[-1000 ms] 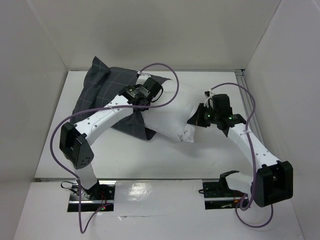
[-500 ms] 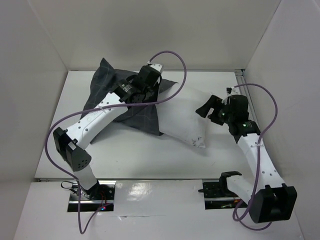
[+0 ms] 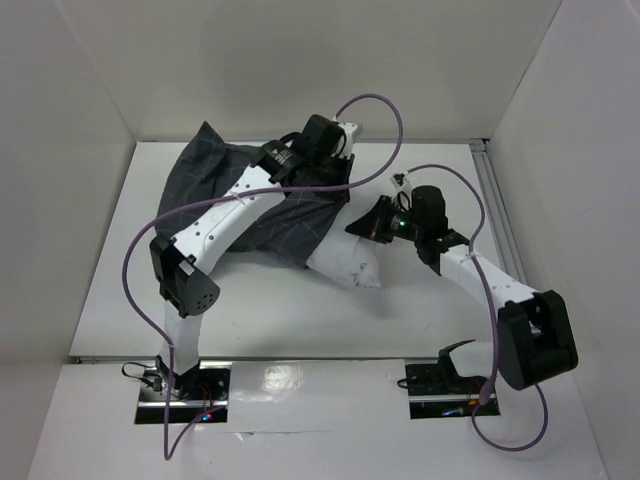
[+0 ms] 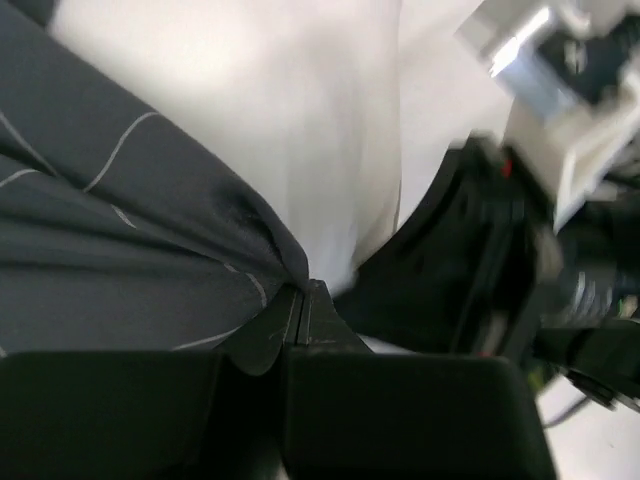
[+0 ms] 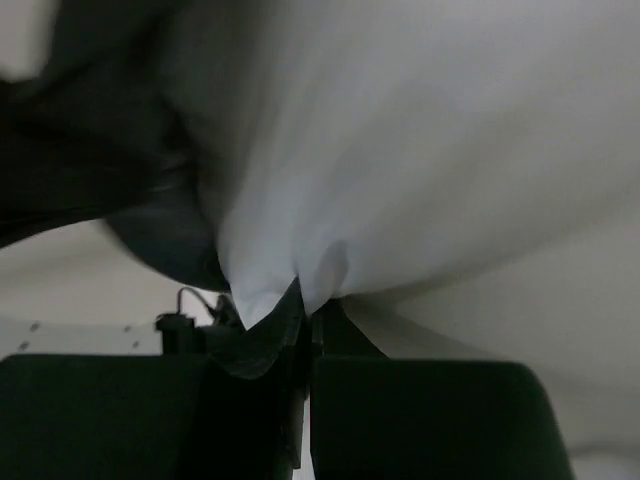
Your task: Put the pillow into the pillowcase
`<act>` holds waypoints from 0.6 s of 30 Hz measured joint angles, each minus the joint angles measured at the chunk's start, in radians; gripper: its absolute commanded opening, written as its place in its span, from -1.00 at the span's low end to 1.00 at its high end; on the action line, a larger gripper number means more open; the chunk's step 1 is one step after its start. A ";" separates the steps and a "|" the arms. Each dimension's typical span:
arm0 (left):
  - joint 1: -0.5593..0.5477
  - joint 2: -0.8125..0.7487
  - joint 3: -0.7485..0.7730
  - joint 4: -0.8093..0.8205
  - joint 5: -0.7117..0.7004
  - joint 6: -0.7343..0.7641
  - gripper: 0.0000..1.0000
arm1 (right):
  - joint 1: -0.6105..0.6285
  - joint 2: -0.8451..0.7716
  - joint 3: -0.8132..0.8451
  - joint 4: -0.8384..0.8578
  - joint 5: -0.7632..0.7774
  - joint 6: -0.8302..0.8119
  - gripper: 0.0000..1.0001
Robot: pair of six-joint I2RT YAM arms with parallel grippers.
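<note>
The dark grey checked pillowcase [image 3: 250, 205] lies at the back left of the table and covers most of the white pillow; only the pillow's near right end [image 3: 345, 262] sticks out. My left gripper [image 3: 335, 182] is shut on the pillowcase's open edge [image 4: 120, 250], its fingertips [image 4: 303, 300] pinching the cloth beside the pillow [image 4: 300, 120]. My right gripper [image 3: 362, 225] is shut on a pinch of the pillow's fabric [image 5: 420, 150] at its jaws [image 5: 305, 300], right at the pillowcase opening [image 5: 120, 130]. The two grippers are close together.
White walls enclose the table on the left, back and right. A metal rail [image 3: 495, 200] runs along the right edge. Purple cables loop above both arms [image 3: 385, 110]. The right arm's black wrist [image 4: 470, 260] fills the right of the left wrist view.
My right gripper has let go of the pillow, moved left and gripped it anew, nearer the pillowcase's opening. My left gripper has moved the pillowcase's edge to the right, and more of the pillow is now covered.
</note>
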 measured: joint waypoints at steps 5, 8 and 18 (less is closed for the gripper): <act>0.000 0.065 0.152 -0.019 0.159 -0.009 -1.00 | 0.098 -0.091 0.018 0.063 -0.004 0.064 -1.00; 0.000 0.059 0.172 0.017 0.232 -0.017 -1.00 | 0.111 -0.105 -0.026 0.142 -0.008 0.122 -1.00; -0.034 0.026 0.026 0.098 0.359 -0.046 1.00 | 0.128 -0.254 -0.225 0.096 0.048 0.108 -1.00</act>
